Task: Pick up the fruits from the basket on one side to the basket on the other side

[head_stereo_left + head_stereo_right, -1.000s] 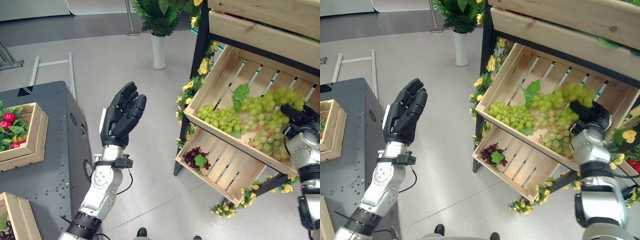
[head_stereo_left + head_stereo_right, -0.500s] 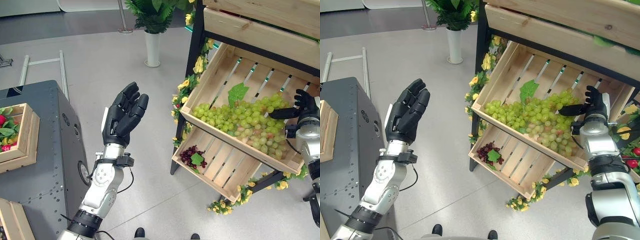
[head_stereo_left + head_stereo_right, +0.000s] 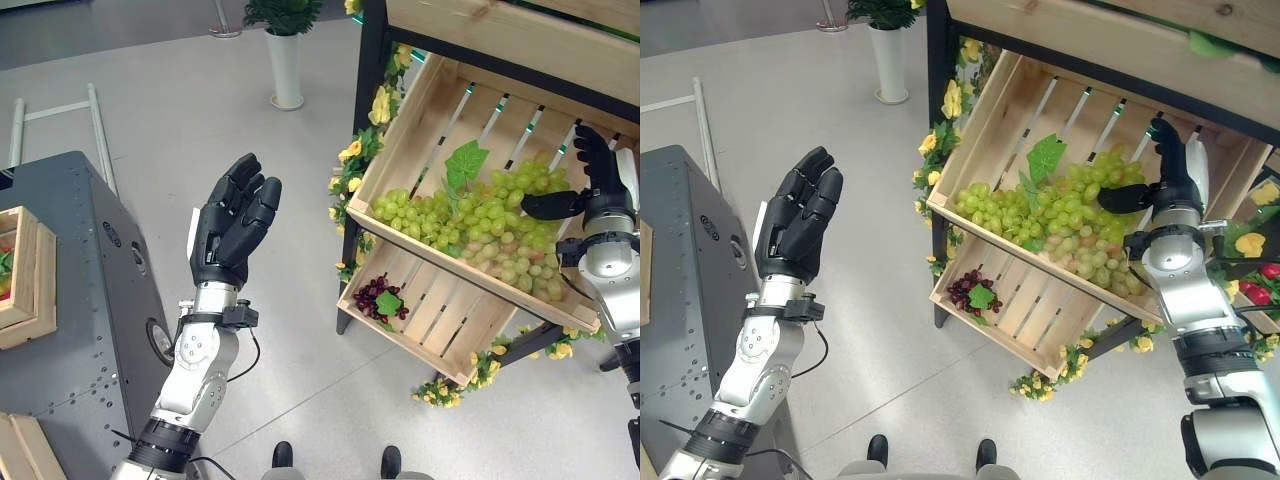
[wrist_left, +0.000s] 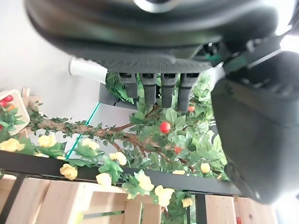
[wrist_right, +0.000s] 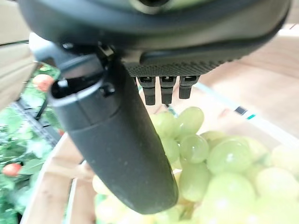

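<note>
One heap of green grapes [image 3: 480, 225] is lying in the upper slanted wooden crate [image 3: 420, 120]; one dark red grape bunch [image 3: 375, 297] is lying in the lower slatted crate [image 3: 440, 330]. The right hand [image 3: 595, 180] is hovering spread over the green grapes, holding nothing. The left hand [image 3: 232, 222] is hanging open and empty above the floor.

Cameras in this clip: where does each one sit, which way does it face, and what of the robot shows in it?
Left eye view: on the head, looking down at the crate of green grapes; the raised left hand and the right hand show.
Right eye view: beside it, same scene, both hands.
Left wrist view: along the left hand at leafy branches with yellow flowers.
Right wrist view: along the right hand, thumb over the grapes.
Shared: the right wrist view and both eye views show the grapes.
</note>
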